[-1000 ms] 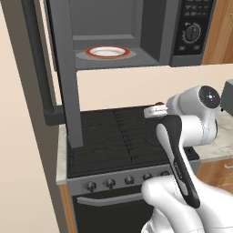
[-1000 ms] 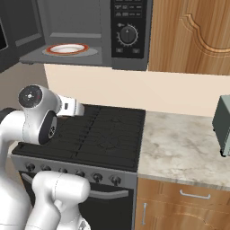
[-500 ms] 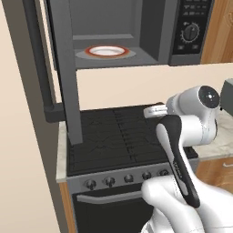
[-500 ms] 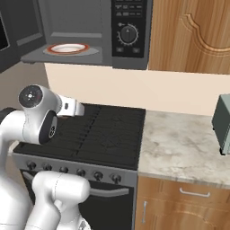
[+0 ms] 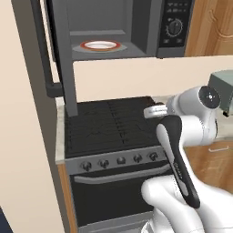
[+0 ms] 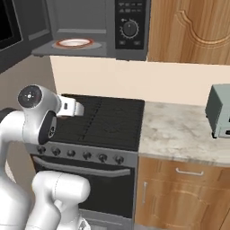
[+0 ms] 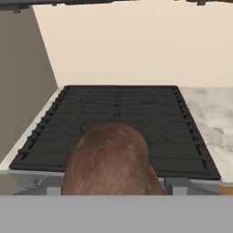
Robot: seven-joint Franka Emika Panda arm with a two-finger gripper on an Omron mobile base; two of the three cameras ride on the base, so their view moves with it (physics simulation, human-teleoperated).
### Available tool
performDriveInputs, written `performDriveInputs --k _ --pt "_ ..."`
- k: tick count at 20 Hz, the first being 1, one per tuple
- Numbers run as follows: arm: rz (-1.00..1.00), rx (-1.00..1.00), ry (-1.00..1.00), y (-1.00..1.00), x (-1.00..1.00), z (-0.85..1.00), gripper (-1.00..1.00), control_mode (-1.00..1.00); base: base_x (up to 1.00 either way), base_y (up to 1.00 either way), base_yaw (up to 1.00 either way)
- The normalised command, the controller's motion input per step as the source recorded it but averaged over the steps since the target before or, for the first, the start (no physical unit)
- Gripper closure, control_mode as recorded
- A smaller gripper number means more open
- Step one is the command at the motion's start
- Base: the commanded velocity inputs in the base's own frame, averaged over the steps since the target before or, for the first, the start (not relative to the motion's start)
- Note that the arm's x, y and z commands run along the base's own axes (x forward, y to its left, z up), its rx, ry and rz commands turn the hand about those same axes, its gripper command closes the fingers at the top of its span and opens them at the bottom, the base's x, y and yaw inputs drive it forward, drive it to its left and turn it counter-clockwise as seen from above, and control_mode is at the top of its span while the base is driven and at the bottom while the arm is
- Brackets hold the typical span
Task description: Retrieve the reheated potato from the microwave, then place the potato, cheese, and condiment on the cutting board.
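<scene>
While hanging open on the left of the left base view, the microwave (image 5: 136, 32) door (image 5: 59, 54) is leaving the cavity exposed, with a red-rimmed white plate (image 5: 100, 45) lying inside. Below, showing the black stove (image 5: 109, 125) with a row of knobs, and the white arm folding over its right edge; tool itself hidden behind the wrist here.

Over in the right base view, showing the microwave (image 6: 130, 29) up top, the plate (image 6: 74, 43) sitting in the cavity, the stove (image 6: 108, 121) beneath, a marbled countertop (image 6: 179, 130) to the right and a pale toaster oven (image 6: 220, 110) standing on it at the far edge.

Through the hand view, looming large at the bottom: the potato (image 7: 109, 159), sitting between the tool's (image 7: 109, 189) fingers, jaws closed around it, hovering above the near edge of the stove (image 7: 123, 118).
</scene>
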Motion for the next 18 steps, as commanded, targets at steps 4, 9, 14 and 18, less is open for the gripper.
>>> performDriveInputs --k 4,9,14,18 --pt "0.0 0.0 0.0 0.0 0.0 0.0 1.0 1.0 0.0 -0.17 -0.81" --pt "0.0 0.0 0.0 0.0 0.0 0.0 1.0 1.0 0.0 -0.09 -0.88" --pt "0.0 0.0 0.0 0.0 0.0 0.0 1.0 1.0 0.0 -0.09 -0.87" --pt "0.0 0.0 0.0 0.0 0.0 0.0 1.0 1.0 0.07 -0.11 -0.78"
